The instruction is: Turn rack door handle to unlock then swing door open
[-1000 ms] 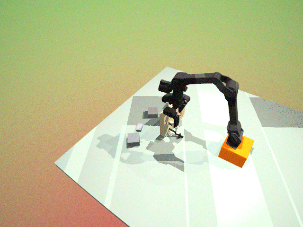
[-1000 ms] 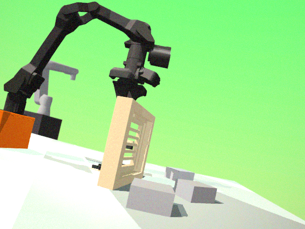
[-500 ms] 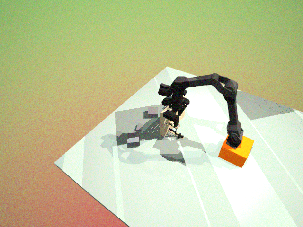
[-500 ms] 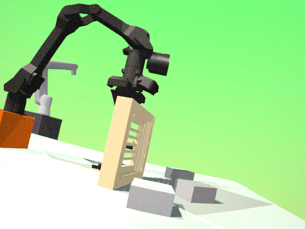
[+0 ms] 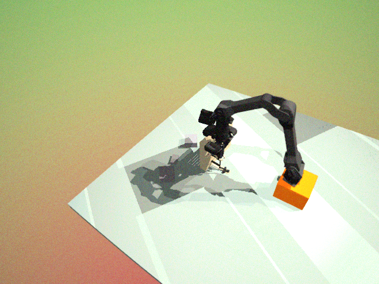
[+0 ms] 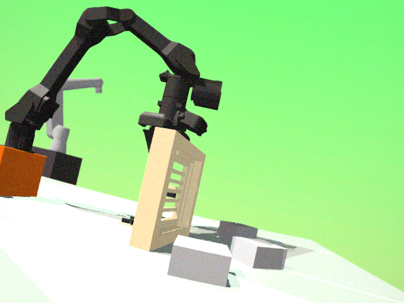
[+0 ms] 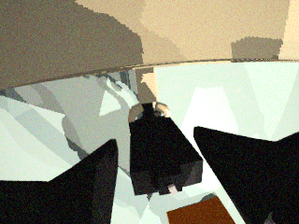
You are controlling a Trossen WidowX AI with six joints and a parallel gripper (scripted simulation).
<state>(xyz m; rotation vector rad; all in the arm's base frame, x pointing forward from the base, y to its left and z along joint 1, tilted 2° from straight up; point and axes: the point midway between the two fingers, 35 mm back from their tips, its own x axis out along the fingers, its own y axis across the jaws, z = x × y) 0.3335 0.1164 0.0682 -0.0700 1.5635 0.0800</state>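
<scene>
The tan rack frame (image 5: 204,155) (image 6: 151,196) (image 7: 210,33) stands upright on the table. Its slatted door (image 6: 177,170) looks shut within it. The black handle (image 7: 163,151) sticks out from the door's front in the wrist view; its turn is hard to judge. My gripper (image 7: 156,138) (image 5: 221,152) is open and points down in front of the door. Its fingertips stand on either side of the handle in the wrist view, with gaps showing and no grip on it. In the exterior view the frame hides the fingertips and most of the handle.
Several grey blocks (image 6: 200,261) (image 6: 271,257) (image 5: 191,139) (image 5: 166,173) lie behind the rack. A low bar with a black end (image 5: 225,170) (image 6: 127,220) sticks out at the rack's front foot. My arm stands on an orange base (image 5: 294,198) (image 6: 23,172). A grey arm (image 6: 60,140) stands beyond it.
</scene>
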